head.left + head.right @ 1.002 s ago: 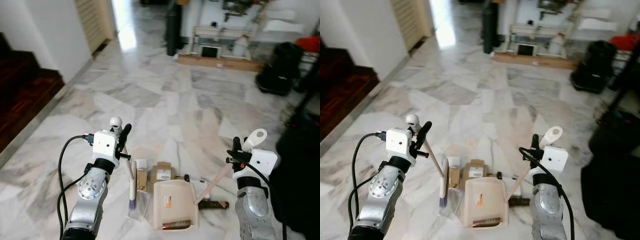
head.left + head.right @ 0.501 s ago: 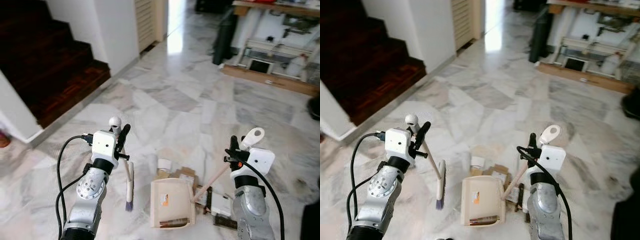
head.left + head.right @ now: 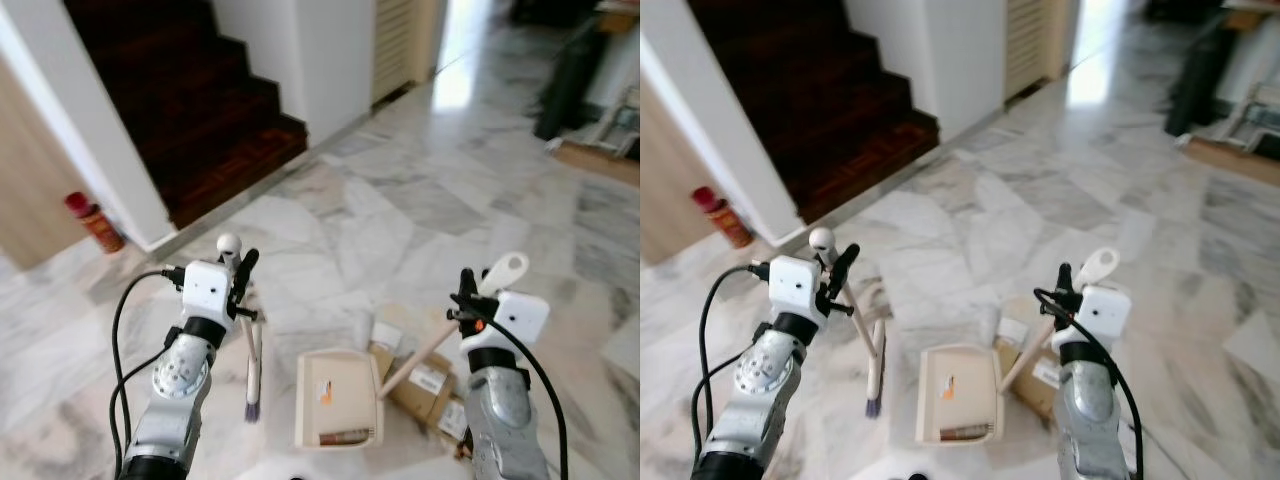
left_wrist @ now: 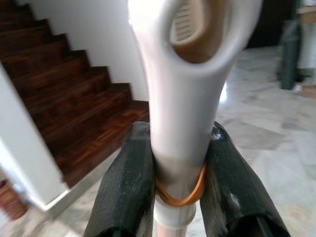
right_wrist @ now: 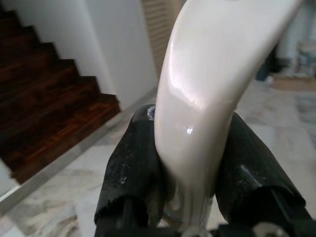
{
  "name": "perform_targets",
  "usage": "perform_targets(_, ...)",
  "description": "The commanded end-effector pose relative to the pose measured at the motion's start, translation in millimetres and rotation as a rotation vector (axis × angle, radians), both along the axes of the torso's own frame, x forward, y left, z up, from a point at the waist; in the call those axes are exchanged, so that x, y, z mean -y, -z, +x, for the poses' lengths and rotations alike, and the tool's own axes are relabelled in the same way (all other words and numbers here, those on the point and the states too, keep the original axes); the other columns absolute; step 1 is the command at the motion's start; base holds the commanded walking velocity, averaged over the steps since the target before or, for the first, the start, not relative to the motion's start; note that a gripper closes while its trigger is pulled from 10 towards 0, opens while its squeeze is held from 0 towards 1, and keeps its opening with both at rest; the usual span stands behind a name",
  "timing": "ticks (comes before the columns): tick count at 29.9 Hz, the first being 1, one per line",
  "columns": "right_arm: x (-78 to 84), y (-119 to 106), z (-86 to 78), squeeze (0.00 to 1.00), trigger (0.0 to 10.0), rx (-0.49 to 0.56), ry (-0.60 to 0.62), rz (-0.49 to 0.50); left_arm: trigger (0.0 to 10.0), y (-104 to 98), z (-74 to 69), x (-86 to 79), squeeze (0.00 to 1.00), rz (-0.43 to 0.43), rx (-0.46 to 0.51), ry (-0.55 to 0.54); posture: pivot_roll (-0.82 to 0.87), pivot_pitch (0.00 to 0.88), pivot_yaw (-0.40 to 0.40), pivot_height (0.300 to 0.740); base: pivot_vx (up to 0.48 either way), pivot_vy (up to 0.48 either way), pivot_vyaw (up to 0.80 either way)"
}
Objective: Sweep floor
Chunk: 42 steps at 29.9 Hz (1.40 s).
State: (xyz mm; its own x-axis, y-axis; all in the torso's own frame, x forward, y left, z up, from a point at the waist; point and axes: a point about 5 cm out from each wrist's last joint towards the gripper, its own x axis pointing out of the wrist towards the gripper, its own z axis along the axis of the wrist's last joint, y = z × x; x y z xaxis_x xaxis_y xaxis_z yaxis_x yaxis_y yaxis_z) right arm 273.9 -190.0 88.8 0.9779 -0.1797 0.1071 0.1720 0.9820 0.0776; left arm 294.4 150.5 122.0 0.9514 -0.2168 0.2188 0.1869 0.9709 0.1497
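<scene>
Glossy grey-veined marble floor meets a white wall beside dark wooden stairs

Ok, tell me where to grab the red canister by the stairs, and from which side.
Grip the red canister round its cylindrical body, just below the darker cap, coming in level from the open floor side. It stands upright, close to the wall at the stair foot, so the far side is probably blocked. Both grippers are occupied: left on the broom, right on the dustpan handle.
</scene>
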Motion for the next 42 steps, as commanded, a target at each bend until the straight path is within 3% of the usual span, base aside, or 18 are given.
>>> perform_targets(1, -7.6, -12.8, 4.2, 0.0, 10.0, 0.054, -0.021, 0.006, 10.0, -11.5, -0.2, -5.7, 0.0, -0.001, 0.048, -0.014, 0.06, 0.039, 0.047, 0.74, 0.0, 0.0, 0.74)
perform_targets(9, -8.5, -13.5, 4.5, 0.0, 10.0, 0.052, -0.025, 0.006, 10.0, -10.3, 0.3, -5.7, 0.0, -0.008, 0.036, -0.022, 0.05, 0.054, 0.046, 0.74, 0.0, 0.0, 0.74)
perform_targets(16, -4.2, -13.8, 5.4, 0.0, 10.0, 0.049, 0.003, 0.038, 10.0, -8.8, 0.2, -5.9, 0.0, -0.025, 0.016, -0.033, 0.06, 0.073, 0.043, 0.74, 0.0, 0.0, 0.0)
perform_targets(42, -4.9, -14.1, 8.0, 0.0, 10.0, 0.035, 0.008, 0.063, 10.0, -7.9, -2.0, -8.9, 0.0, -0.042, -0.003, -0.048, 0.05, 0.072, 0.046, 0.74, 0.0, 0.248, 0.0)
